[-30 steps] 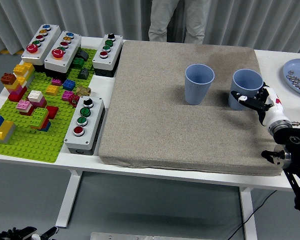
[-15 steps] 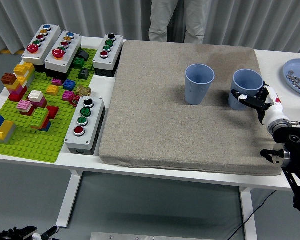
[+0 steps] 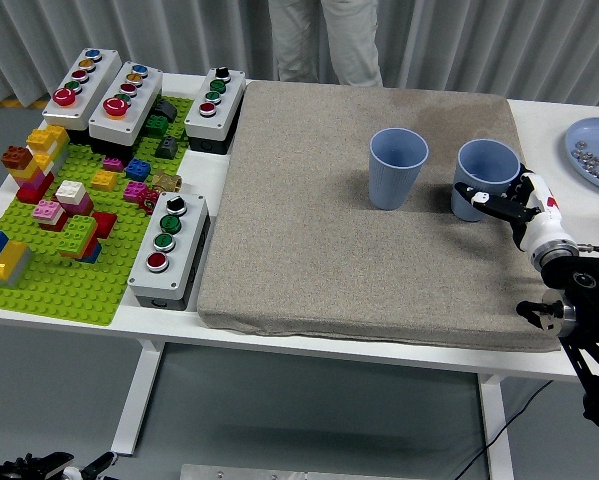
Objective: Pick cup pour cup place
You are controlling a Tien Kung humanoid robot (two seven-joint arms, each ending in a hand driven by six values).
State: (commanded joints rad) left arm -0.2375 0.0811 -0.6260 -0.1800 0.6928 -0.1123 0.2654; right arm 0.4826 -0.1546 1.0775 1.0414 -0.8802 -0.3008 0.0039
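**Right edge of mat: hand closed around the right cup**

On the grey mat (image 3: 359, 200), at its right side, I see my right hand (image 3: 507, 200) wrapped around the right blue cup (image 3: 484, 172). Dark fingers (image 3: 476, 194) curl across the cup's front wall, low down, and the cup reads as grasped. Cup is upright, mouth open to the top, base on or just above the mat; I cannot tell which. The white wrist section and black forearm run back to the lower right corner.

The left blue cup (image 3: 397, 167) stands upright near the mat's centre, just beside the held cup, with a narrow gap between them. I cannot see the contents of either cup.

Left hand is partly in view at the bottom left corner.

Left of the mat: green brick baseplate (image 3: 49, 270) with coloured bricks, and several grey button boxes (image 3: 169, 245) around it. A blue plate (image 3: 589, 150) sits at the far right edge of the white table (image 3: 539, 110). A person's legs (image 3: 324, 40) stand at the far side; no hands on the table.
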